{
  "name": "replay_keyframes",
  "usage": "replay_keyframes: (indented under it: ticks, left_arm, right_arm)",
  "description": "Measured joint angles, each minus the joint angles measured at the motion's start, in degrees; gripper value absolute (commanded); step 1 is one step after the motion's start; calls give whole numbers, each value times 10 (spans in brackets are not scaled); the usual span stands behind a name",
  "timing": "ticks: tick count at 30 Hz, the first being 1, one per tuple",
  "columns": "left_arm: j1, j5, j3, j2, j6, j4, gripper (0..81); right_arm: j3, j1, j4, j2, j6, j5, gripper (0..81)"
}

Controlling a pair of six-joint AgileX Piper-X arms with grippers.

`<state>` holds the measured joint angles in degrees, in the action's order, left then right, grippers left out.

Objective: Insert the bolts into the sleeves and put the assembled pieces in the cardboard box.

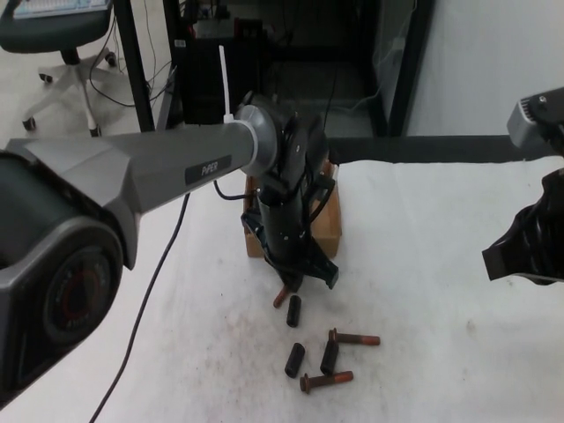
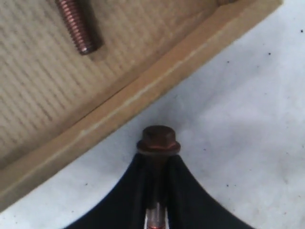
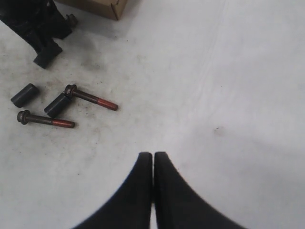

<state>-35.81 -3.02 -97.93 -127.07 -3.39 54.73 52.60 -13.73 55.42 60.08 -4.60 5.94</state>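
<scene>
My left gripper (image 1: pixel 297 275) hangs just in front of the cardboard box (image 1: pixel 332 231), shut on a copper bolt (image 2: pixel 158 140). The bolt's hex head sticks out past the fingertips, and its shank runs back between the fingers (image 2: pixel 178 191). Inside the cardboard box (image 2: pixel 143 95) lies the threaded end of another bolt (image 2: pixel 76 26). On the white cloth nearer me lie three black sleeves (image 1: pixel 293 310) (image 1: pixel 294 359) (image 1: pixel 330 357) and two loose bolts (image 1: pixel 357 338) (image 1: pixel 326 380). My right gripper (image 3: pixel 153 160) is shut on nothing, above bare cloth to the right of those bolts (image 3: pixel 90 98) (image 3: pixel 45 119).
A black cable (image 1: pixel 154 282) trails over the cloth on the left. The bench's far edge meets a dark rail (image 1: pixel 423 148). An office chair (image 1: pixel 62 35) stands on the floor behind. Open cloth lies to the right of the parts.
</scene>
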Motion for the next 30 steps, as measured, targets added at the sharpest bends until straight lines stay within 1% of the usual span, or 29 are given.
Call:
replay_keyframes:
  ticks: [10, 15, 20, 24, 25, 27, 28, 30]
  left_arm:
    - [0, -5, -11, -2, 0, -7, 1]
    - [-2, -16, -8, 33, -40, -34, 1]
    - [-3, -18, 7, 141, -48, -46, 1]
    - [-3, -15, 57, 230, -48, -75, 1]
    - [-3, -11, 84, 234, -48, -90, 1]
    - [-3, -8, 113, 282, -48, -105, 1]
    - [-3, -6, 138, 282, -46, -120, 1]
    - [-2, -1, 171, 340, -42, -137, 1]
  right_arm:
    - [0, 0, 8, 0, -1, 0, 8]
    - [0, 0, 8, 0, -2, 0, 8]
    - [0, 0, 8, 0, -2, 0, 8]
    - [0, 0, 8, 0, -2, 3, 8]
    - [0, 0, 8, 0, -2, 12, 8]
    - [0, 0, 8, 0, -2, 24, 8]
    - [0, 0, 8, 0, -2, 34, 8]
    - [0, 0, 2, 0, 4, 55, 8]
